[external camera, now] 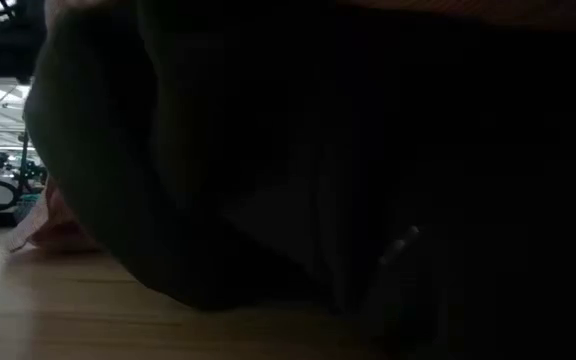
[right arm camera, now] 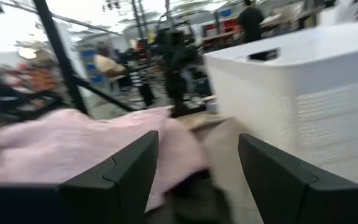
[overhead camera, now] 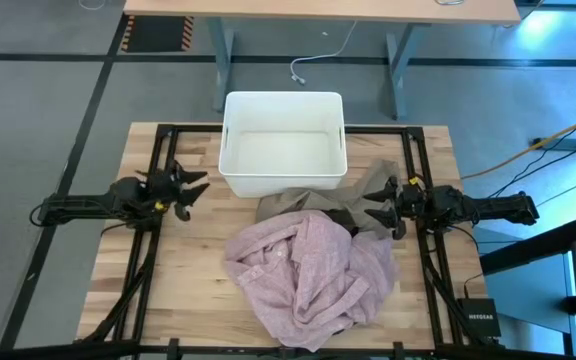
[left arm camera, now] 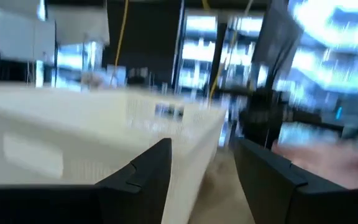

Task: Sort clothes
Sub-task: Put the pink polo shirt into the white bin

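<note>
A pale pink garment (overhead camera: 308, 270) lies crumpled in a heap at the table's middle and near side. It also shows in the right wrist view (right arm camera: 73, 143). A khaki-beige garment (overhead camera: 376, 180) lies partly under it, against the white tub (overhead camera: 283, 140). A dark garment (overhead camera: 343, 216) peeks out between them. My right gripper (overhead camera: 372, 211) is open at the heap's right side, over the khaki and dark cloth, and holds nothing (right arm camera: 197, 137). My left gripper (overhead camera: 196, 190) is open and empty, left of the tub (left arm camera: 201, 146). Dark cloth (external camera: 318, 160) fills most of the low view.
The white tub (right arm camera: 303, 81) stands at the table's far middle, between the two grippers. Black frame rails (overhead camera: 158, 150) run along the table's left and right sides. Bare wood (overhead camera: 168, 270) shows left of the heap.
</note>
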